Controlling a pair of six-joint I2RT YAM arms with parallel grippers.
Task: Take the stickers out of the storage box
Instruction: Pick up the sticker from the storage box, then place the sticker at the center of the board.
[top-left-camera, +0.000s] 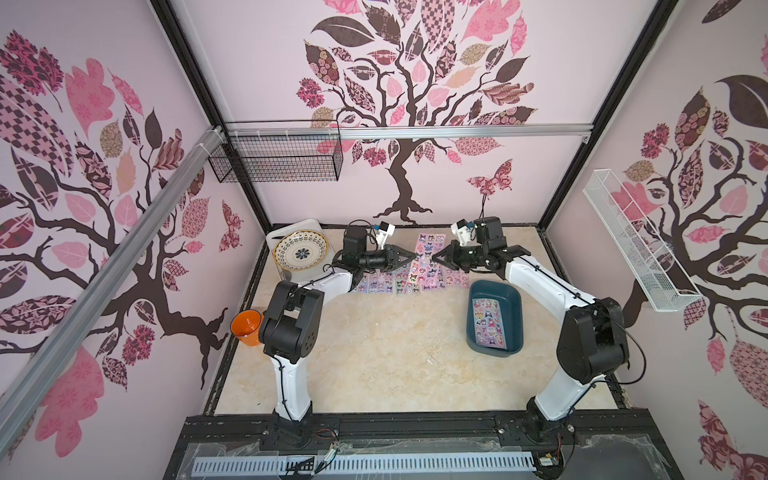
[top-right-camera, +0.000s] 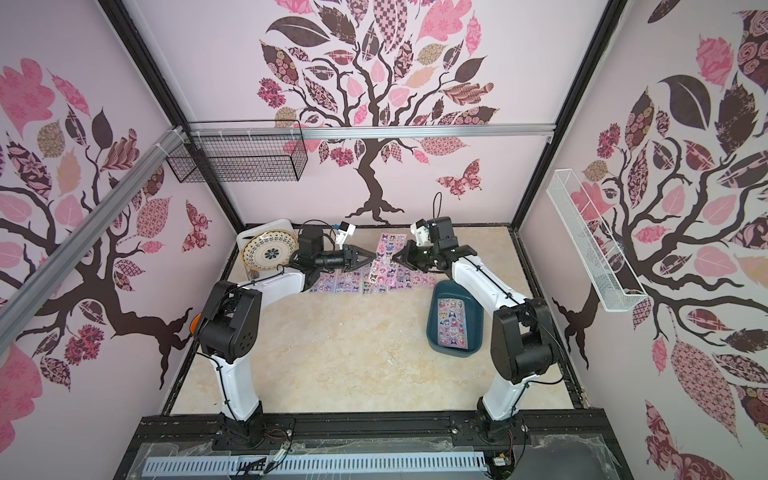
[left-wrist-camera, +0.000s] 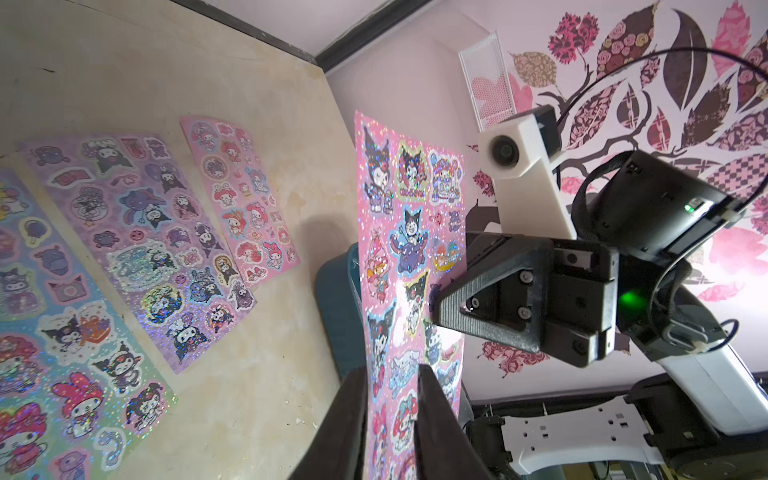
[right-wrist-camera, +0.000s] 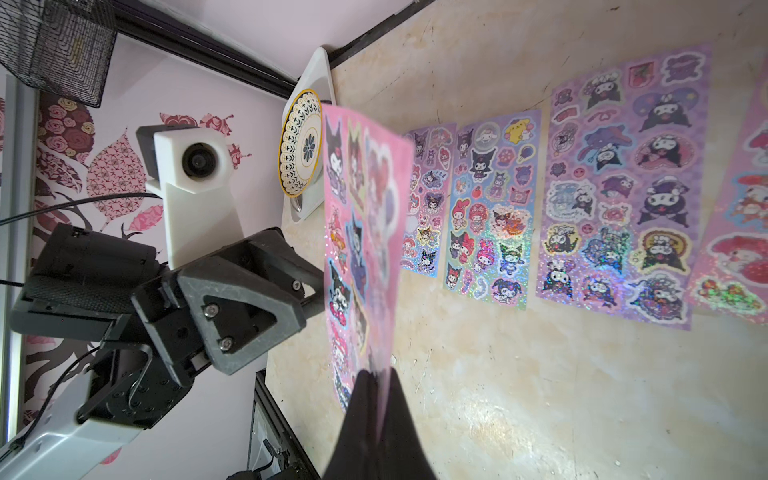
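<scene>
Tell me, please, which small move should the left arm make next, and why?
Probably draw the left gripper back off the held sheet. Its jaws stand apart around the sheet's edge, while the right gripper is shut on another edge, so the right alone carries it and can lay it beside the sheets on the table.

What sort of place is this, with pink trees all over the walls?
Probably a robot test booth, dressed like a playroom: two robot arms fixed to a black rail, tree decals on walls boxing in one table, cartoon sticker sheets laid out on it.
</scene>
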